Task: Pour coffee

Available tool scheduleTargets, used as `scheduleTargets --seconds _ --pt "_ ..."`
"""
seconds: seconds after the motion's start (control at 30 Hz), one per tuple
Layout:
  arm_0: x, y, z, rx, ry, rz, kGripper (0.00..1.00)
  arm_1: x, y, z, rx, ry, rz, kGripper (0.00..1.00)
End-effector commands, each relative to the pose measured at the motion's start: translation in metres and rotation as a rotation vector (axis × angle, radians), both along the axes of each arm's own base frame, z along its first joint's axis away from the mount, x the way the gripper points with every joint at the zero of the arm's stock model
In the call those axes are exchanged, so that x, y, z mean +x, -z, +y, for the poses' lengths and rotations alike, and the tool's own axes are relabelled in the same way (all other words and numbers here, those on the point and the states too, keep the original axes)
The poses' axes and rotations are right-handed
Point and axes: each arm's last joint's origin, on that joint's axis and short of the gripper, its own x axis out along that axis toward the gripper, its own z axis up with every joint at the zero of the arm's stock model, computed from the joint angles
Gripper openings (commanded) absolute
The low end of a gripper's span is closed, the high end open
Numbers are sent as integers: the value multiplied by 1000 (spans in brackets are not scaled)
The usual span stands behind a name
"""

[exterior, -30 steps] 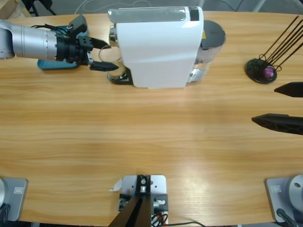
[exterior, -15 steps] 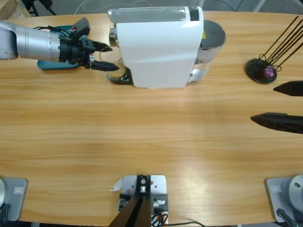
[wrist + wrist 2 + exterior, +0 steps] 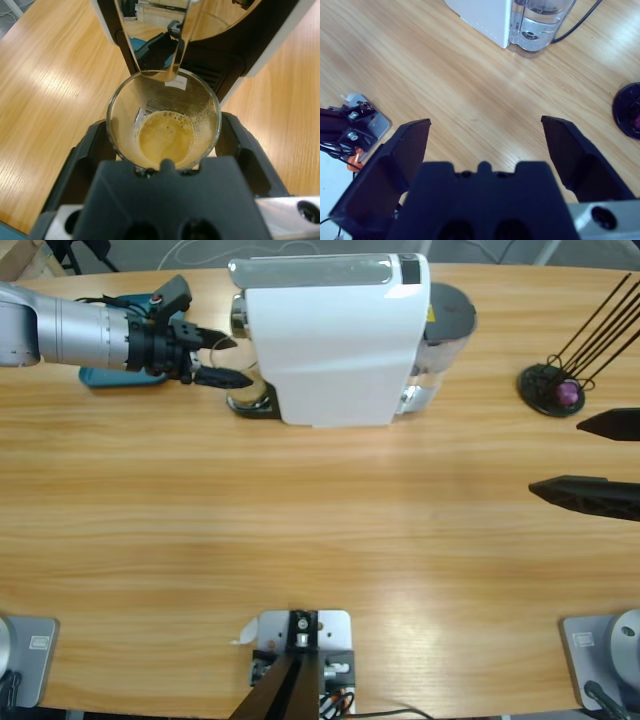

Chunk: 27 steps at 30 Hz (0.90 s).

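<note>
Your left gripper [image 3: 165,150] held the glass [image 3: 164,125] of coffee [image 3: 166,137] between its fingers, under the white machine's [image 3: 335,340] spout. Your right gripper [image 3: 590,455] hung with fingers wide beside the capsule stand [image 3: 555,390].

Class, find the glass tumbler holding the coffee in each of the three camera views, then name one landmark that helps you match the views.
High view: glass tumbler, upper left, between the left gripper jaws, under the white coffee machine.
Left wrist view: tumbler at centre, coffee in its bottom.
Right wrist view: not in it.
Shared landmark: the coffee machine, in all three views.
</note>
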Motion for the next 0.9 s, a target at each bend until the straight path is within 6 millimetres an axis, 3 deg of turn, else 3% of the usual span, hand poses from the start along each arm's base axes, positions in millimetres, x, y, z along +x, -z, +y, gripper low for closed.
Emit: scheduleTargets --seconds 0.03,0.2,0.3,0.53,0.7,0.9 --pt "-10 0 14 27 -54 7 0 2 7 4 -19 -28 19 989" --pt "-19 -42 46 -42 -158 -65 0 0 7 2 -16 -27 13 996" --pt "-22 -54 56 -55 -193 -92 0 0 7 2 -13 -27 10 995" --pt "-14 -45 95 -10 -385 -67 0 -3 6 -1 -7 -23 -7 991" --pt "13 -37 120 62 -673 -83 0 -2 7 0 -15 -12 -7 996" --pt "49 -21 124 55 -900 -7 0 0 7 1 -20 -7 -2 996"
